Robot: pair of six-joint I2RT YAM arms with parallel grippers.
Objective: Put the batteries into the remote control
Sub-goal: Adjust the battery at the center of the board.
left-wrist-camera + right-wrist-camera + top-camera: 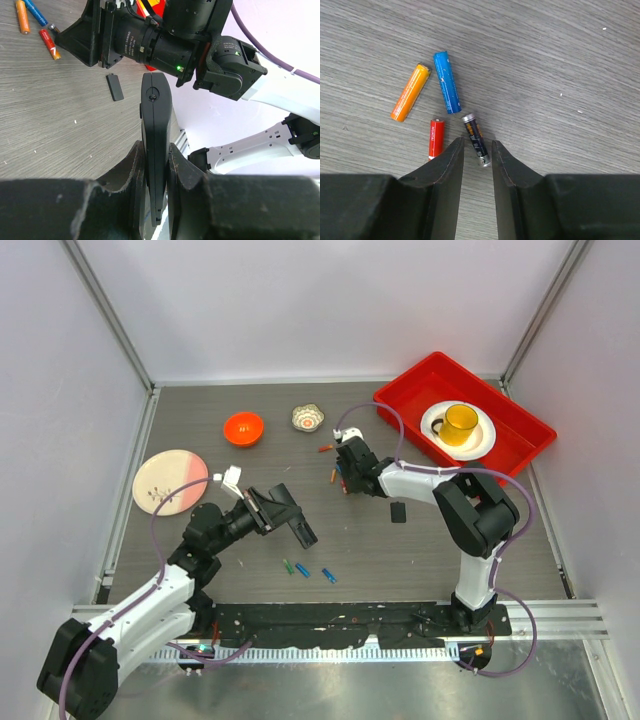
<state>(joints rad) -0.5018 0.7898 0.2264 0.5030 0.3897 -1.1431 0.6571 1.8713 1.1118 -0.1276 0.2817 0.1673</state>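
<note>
**Two arms at the counter (250, 585), seen from above and from each wrist.**

- **Remote control** (295, 520): this black bar is clenched in the left gripper (265, 508) and held clear of the counter. In the left wrist view, the left gripper's (155, 150) two fingers (134, 165) press on the remote control's (155, 115) flat faces. It stands edge-on with its far end free.
- **Right gripper** (345, 468): it hangs low over the counter just beyond the remote control and grasps nothing. In its own wrist view, the right gripper (477, 141) has its jaws parted by a narrow gap.
- **Cluster of batteries** (333, 477): these lie flat under the right gripper.
  - A black-and-silver battery (476, 139) has one end at the mouth of the gap. Whether it touches a finger cannot be told.
  - A red battery (436, 138) lies just beside it.
  - A blue battery (447, 82) and an orange battery (410, 92) lie a little farther out.
- **Row of three batteries** (302, 570): one green and two blue, lying on the near side of the remote control.
- **Small flat black panel** (398, 512): it lies on the counter on the right arm's side of the remote control.
- **Far side of the remote control:** an orange bowl (243, 427), a pink plate (170, 481), and a red tray (400, 390) carrying a yellow mug (460, 423) on a white plate.
</note>
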